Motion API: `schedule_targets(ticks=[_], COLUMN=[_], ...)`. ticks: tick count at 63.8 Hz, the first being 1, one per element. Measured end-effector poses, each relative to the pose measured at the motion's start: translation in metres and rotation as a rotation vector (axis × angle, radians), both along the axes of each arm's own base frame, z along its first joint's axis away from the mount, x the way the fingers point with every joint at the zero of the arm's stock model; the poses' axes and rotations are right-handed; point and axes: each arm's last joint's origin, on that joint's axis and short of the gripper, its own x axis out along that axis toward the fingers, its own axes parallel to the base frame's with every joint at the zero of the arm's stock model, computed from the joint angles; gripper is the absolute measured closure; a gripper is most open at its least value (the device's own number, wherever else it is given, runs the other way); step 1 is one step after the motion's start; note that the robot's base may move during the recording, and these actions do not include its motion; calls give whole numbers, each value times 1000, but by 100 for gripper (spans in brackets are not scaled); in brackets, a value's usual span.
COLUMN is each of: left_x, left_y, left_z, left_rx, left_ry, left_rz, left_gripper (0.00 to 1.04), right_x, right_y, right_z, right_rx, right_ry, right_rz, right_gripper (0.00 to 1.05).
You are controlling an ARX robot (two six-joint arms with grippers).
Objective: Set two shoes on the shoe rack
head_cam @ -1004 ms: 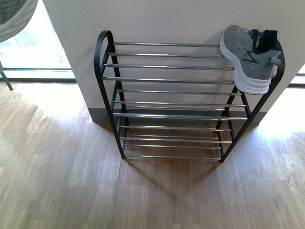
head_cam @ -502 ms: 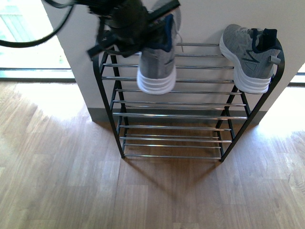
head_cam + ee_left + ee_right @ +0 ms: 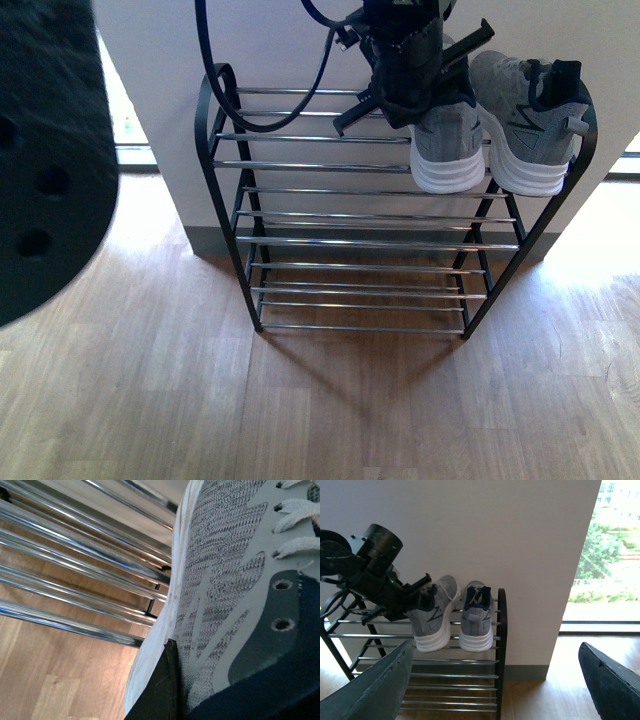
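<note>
One grey knit sneaker [image 3: 530,125] rests heel-down on the top right corner of the shoe rack [image 3: 215,150]. A second grey sneaker [image 3: 447,140] hangs right beside it over the top rods, with my left gripper [image 3: 420,90] shut on its heel end. Up close in the left wrist view, a black finger [image 3: 162,687] presses the sneaker's knit side [image 3: 225,580], with chrome rods [image 3: 75,565] behind. In the right wrist view both sneakers [image 3: 432,615] [image 3: 476,615] sit side by side. My right gripper [image 3: 495,690] is open and holds nothing, well back from the rack.
The rack stands against a white wall [image 3: 300,40] on a wooden floor [image 3: 320,400]. Bright windows flank the wall [image 3: 605,555]. A large dark blurred arm part [image 3: 45,160] blocks the left of the front view. Black cables [image 3: 260,110] loop over the rack's upper left.
My left arm has carried the second sneaker rightward from the rack's left-middle to beside the first sneaker. A dark arm part has come into the left of the front view.
</note>
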Motion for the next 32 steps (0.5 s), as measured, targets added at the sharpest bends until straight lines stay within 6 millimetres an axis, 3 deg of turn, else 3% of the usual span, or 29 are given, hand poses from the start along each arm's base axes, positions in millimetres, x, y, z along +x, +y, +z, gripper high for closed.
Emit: schedule_targets(ticks=[11, 18, 32], left_x=[0, 1, 2], left_y=[-4, -3, -4], left_z=[-1, 8, 25], left_rx=[15, 28, 18], left_ry=[-2, -30, -80], left_rz=[-9, -10, -6], left_gripper=[103, 79, 45], right_x=[0, 0, 0], right_y=[0, 0, 0], right_z=[0, 0, 0], right_rx=[0, 0, 0], right_ry=[0, 0, 0], right_rz=[0, 0, 0], right_gripper=[9, 9, 9])
